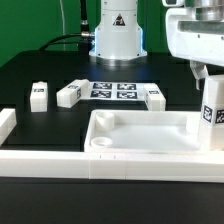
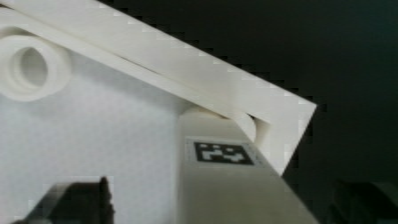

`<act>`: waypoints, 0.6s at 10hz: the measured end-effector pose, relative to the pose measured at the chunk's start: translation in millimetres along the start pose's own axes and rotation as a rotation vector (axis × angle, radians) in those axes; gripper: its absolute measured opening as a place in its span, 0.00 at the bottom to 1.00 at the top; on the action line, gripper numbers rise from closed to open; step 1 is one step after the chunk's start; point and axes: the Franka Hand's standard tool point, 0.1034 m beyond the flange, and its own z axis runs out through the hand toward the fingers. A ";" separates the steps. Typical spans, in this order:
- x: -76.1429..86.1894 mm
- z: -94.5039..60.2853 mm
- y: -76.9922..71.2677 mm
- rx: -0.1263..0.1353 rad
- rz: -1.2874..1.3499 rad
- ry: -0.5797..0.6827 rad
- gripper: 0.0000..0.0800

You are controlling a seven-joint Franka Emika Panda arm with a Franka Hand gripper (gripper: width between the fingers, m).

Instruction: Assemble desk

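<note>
Standing in the smooth, rimmed tabletop point(image 1: 150, 130): one square white leg point(image 1: 212, 115).

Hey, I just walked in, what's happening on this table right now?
A robot arm is assembling a white plastic desk. Its tool hangs open over a small square white leg standing upright at a corner of the large white tray-like tabletop, fingers clear of it. Three more white legs lie loose on the black table beside the marker board.
</note>
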 end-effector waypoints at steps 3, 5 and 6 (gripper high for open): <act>0.0 0.5 0.1 0.001 -0.236 0.000 0.81; 0.1 0.6 0.2 0.001 -0.412 0.000 0.81; 0.1 0.6 0.3 0.001 -0.486 0.000 0.81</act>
